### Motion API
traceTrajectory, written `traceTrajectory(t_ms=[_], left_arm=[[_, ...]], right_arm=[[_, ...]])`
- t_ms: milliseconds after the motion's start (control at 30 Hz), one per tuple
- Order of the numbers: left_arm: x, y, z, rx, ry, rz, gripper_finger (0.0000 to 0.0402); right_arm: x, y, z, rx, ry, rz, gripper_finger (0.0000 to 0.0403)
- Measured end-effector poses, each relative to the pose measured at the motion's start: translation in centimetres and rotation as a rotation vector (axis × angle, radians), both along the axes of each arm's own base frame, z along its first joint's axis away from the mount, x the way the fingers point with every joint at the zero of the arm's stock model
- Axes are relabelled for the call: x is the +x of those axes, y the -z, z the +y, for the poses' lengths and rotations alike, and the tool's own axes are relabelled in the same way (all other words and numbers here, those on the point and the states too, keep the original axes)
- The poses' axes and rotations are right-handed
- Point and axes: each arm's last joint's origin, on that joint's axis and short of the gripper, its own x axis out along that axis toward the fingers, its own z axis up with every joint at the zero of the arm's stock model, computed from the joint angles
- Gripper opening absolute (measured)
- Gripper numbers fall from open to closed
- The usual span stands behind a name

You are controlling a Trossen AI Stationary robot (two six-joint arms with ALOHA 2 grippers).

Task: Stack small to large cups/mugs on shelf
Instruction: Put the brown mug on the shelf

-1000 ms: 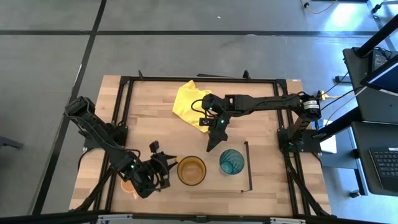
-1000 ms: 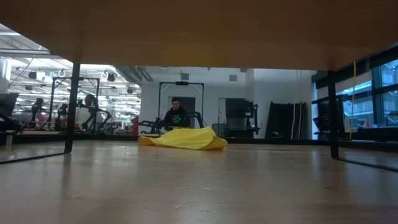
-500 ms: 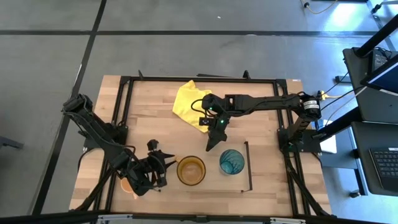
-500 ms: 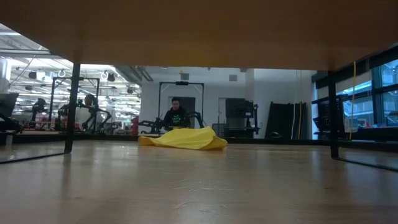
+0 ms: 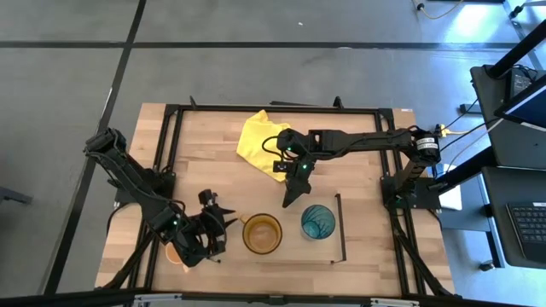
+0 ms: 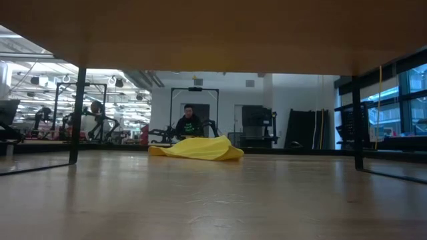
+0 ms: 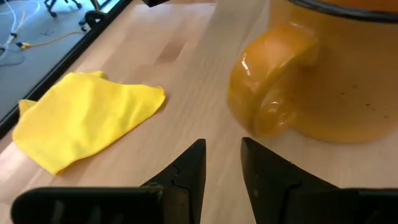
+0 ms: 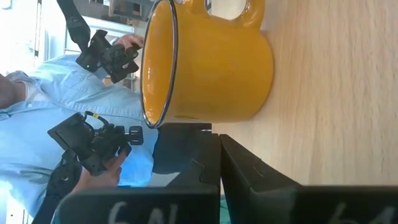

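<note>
Standing on the shelf point(image 5: 294, 256), a low light-wood board with a thin black upright at its end, are two open vessels, both seen from above to hold nothing. The amber mug point(image 5: 262, 234) is wide, glossy yellow-orange with a dark rim and a rounded handle, shown close in the left wrist view point(image 7: 323, 74). Just beside it, nearer the black upright, stands the teal tumbler point(image 5: 316, 222), round with a ribbed inside. A small pale-orange mug point(image 5: 176, 254) is mostly hidden under the left arm, off the shelf's other end on the table point(image 5: 213, 145).

The left gripper point(image 5: 215, 223) is placed just beside the amber mug's handle, fingers narrowly parted and holding nothing. The right gripper point(image 5: 291, 196) is poised beyond the amber mug, fingers closed together and empty. A crumpled yellow cloth point(image 5: 258, 136) lies well apart from the shelf.
</note>
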Motion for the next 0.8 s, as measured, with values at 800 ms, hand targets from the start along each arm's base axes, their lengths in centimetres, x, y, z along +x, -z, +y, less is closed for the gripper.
traceTrajectory(t_ms=[800], left_arm=[[-0.1, 0.3, 0.8, 0.019, -0.047, 0.034, 0.0095]], right_arm=[[-0.3, -16.1, 0.9, -0.041, -0.053, -0.53, 0.0006]])
